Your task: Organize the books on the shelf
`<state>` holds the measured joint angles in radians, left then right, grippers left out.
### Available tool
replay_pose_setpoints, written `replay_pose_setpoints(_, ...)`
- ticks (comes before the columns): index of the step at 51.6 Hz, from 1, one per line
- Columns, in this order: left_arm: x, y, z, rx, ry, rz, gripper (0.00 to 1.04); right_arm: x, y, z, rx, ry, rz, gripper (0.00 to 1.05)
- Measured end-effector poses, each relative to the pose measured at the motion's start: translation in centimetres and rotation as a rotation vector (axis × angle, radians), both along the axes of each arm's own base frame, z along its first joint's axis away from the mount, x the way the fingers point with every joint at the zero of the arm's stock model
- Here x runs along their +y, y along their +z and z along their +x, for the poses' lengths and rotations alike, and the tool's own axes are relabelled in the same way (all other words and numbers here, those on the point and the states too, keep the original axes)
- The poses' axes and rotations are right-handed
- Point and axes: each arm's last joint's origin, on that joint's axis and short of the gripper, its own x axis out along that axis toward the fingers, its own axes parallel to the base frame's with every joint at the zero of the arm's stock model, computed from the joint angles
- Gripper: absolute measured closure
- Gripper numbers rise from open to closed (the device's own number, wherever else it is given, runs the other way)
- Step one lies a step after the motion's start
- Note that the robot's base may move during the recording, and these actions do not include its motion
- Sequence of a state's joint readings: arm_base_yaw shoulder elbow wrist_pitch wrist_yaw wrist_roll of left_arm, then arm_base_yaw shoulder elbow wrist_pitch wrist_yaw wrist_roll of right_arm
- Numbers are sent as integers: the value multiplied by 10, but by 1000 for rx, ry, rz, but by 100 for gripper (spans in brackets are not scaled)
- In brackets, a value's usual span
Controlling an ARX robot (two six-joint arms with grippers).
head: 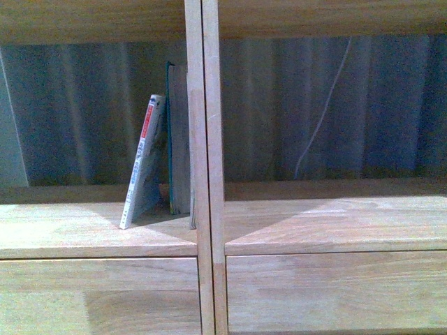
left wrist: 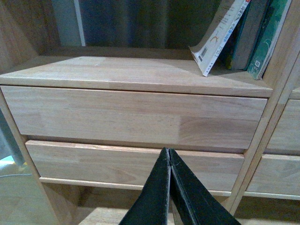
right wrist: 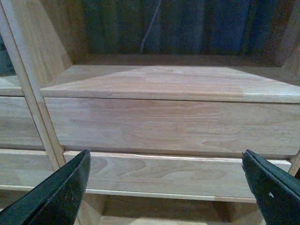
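OK, white paperback (head: pixel 144 162) leaned on teal book (head: pixel 177 139) in shelf (head: pixel 98 230) left compartment. Left hand (left wrist: pixel 169 157) pinched closed, empty; right hand (right wrist: pixel 166 187) spread wide.

Behind the open compartments hangs a dark blue-grey pleated curtain (head: pixel 91 105), dim and in vertical folds. A thin white cord (head: pixel 323 112) runs down in front of it. A pale upright strip (head: pixel 10 132) shows at the far left edge.
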<state>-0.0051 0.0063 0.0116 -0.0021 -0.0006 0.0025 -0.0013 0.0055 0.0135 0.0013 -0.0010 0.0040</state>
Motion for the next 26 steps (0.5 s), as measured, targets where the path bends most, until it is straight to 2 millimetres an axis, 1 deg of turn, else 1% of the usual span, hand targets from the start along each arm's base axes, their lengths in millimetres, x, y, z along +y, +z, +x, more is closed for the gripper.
replay_pose_setpoints(19, 0, 0, 0, 0, 0, 0, 102, 0, 0, 0, 0, 0, 0, 7)
replay_pose_setpoints(20, 0, 0, 0, 0, 0, -1, 101, 0, 0, 0, 0, 0, 0, 7)
replay_pose_setpoints(25, 0, 0, 0, 0, 0, 0, 84, 0, 0, 0, 0, 0, 0, 7)
replay_pose_setpoints(26, 0, 0, 0, 0, 0, 0, 82, 0, 0, 0, 0, 0, 0, 7)
